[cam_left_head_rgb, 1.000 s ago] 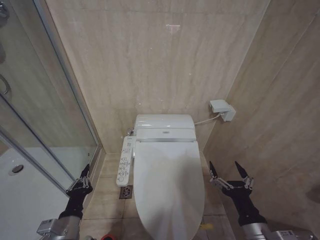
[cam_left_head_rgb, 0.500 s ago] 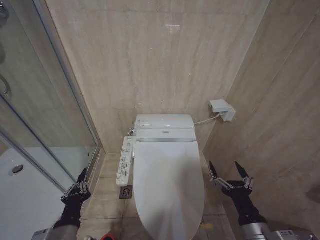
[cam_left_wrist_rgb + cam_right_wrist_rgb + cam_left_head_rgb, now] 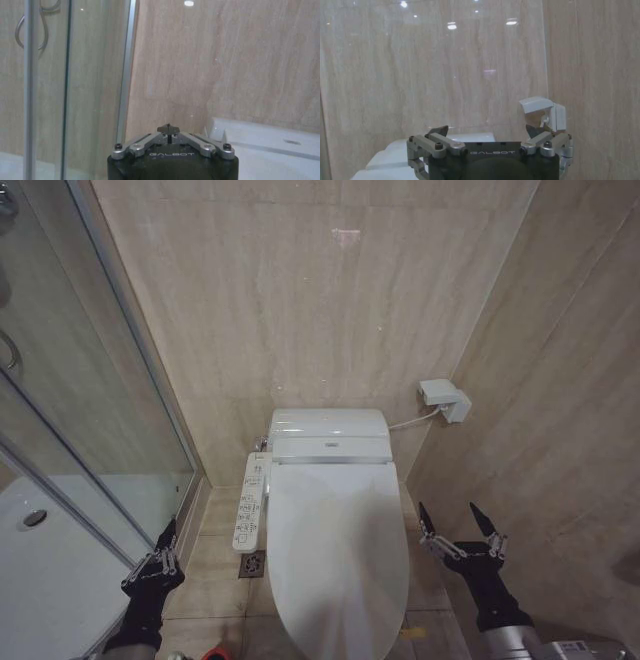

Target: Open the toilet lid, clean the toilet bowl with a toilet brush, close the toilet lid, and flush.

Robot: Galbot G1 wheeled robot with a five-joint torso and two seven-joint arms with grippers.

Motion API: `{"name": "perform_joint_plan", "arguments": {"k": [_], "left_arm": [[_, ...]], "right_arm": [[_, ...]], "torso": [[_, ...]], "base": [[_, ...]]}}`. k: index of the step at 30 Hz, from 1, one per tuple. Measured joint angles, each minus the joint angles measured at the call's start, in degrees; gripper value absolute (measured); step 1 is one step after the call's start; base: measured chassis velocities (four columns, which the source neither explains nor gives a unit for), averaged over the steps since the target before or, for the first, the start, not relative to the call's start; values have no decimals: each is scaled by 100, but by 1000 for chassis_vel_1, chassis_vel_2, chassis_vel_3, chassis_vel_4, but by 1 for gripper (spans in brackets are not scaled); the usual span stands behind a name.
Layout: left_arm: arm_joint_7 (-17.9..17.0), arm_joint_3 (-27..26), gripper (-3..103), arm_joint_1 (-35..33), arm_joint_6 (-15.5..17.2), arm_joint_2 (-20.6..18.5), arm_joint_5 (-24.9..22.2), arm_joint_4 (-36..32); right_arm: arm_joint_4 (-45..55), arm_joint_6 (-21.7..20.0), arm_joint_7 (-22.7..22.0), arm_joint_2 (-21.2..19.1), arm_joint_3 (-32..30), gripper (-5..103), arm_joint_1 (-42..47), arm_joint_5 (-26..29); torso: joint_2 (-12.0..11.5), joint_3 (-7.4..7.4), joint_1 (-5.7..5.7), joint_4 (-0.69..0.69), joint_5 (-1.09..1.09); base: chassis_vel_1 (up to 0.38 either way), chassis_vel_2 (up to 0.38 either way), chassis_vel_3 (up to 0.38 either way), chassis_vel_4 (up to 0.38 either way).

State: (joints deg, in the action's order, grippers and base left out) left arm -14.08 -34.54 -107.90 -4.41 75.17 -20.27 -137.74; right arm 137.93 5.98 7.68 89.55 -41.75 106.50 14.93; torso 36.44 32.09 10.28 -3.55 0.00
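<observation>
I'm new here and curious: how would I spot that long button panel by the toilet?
Find the white toilet lid, shut, against the beige back wall. Along its edge on the robot's left lies the control panel, a narrow white strip above a small floor drain. Rows of little buttons set it apart from the smooth lid.

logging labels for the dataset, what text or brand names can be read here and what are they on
"GALBOT": on the black body of the left gripper, left wrist view.
"GALBOT": on the black body of the right gripper, right wrist view.
Control panel beside the toilet lid: button markings too small to read.
Tank unit: small mark, unreadable.
</observation>
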Motion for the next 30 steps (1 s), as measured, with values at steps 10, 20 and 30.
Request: {"name": "perform_joint_plan", "arguments": {"k": [10, 20, 30], "left_arm": [[-62, 68, 4, -194, 132, 12, 29, -170], [-123, 75, 30, -318, 187, -19, 242, -266], [-254, 65, 57, -685, 402, -43, 611, -564]], "right_arm": [[0, 0, 0, 0, 0, 100, 0, 0], [0, 0, 0, 0, 0, 100, 0, 0], [0, 0, 0, 0, 0, 100, 0, 0]], "torso": [[0, 0, 0, 0, 0], [0, 0, 0, 0, 0], [0, 0, 0, 0, 0]], "base": [[0, 0, 0, 0], [0, 0, 0, 0], [0, 0, 0, 0]]}}
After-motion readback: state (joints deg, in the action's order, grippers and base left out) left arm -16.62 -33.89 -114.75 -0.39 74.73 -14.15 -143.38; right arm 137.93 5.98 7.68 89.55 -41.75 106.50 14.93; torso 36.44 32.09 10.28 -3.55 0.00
